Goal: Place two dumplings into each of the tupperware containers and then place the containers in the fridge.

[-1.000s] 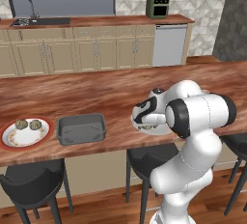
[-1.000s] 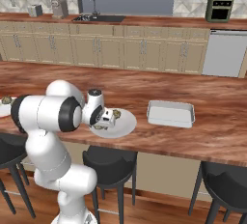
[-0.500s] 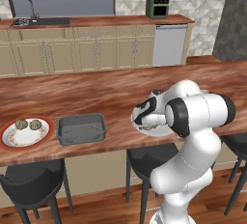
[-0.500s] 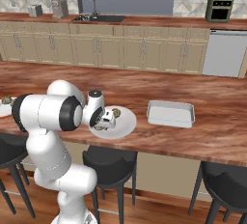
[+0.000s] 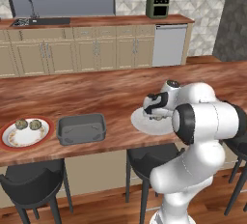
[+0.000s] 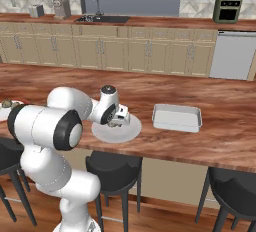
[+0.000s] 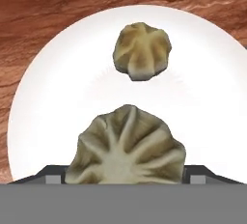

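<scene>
My hand [image 7: 124, 177] grips the near dumpling [image 7: 126, 146] between its fingers, lifted off the white plate [image 7: 53, 102]; both containers [image 5: 81, 128] [image 6: 177, 118] on the tabletop [image 5: 87, 90] look empty, fridge step untouched.

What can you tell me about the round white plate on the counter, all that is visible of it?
The round white plate is flat, smooth and plain, with no coloured rim. It lies level on the brown wooden counter near its front edge, left of the paler grey container. One greenish-tan pleated dumpling rests on it, farther off; another is held above it in the claw, which is low over the plate.
</scene>
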